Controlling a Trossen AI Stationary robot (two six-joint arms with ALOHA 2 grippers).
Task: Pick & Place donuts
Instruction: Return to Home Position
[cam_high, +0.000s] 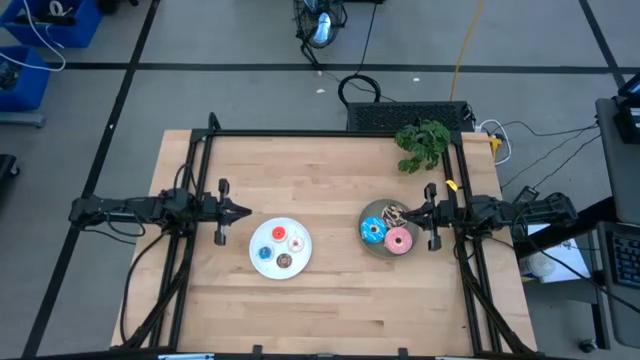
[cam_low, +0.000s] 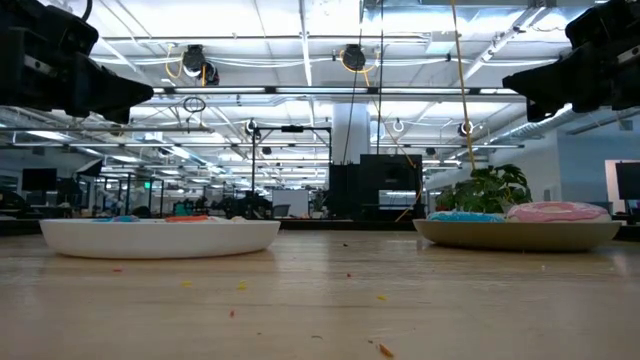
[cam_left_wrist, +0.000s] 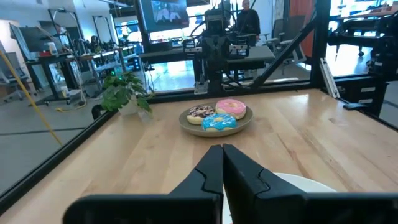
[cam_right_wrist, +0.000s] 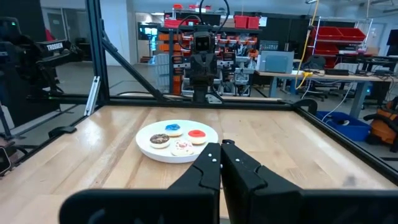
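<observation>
Parking both arms looks like the step in hand: every donut lies on a plate and neither tool carries anything. The left tool (cam_high: 243, 211) hangs above the pale wooden surface (cam_high: 330, 310), just left of the white round plate (cam_low: 160, 240), its fingers clenched on nothing. The right tool (cam_high: 410, 212) hangs over the right part of the grey round plate (cam_low: 520, 235), likewise clenched and empty.

On the white plate lie four small toy rings: the tiny red donut (cam_high: 278, 235), the tiny pink-white donut (cam_high: 296, 243), the tiny blue donut (cam_high: 264, 252) and the tiny brown donut (cam_high: 284, 261). On the grey plate three bigger ones sit close together: the brown sprinkled donut (cam_high: 394, 213), the large blue donut (cam_high: 372, 232) and the large pink donut (cam_high: 398, 241).

The sorting seems complete. The next move probably calls for opening the left gripper while both arms stay where they are. The right one is well clear, since its tip is high above the brown sprinkled donut.
</observation>
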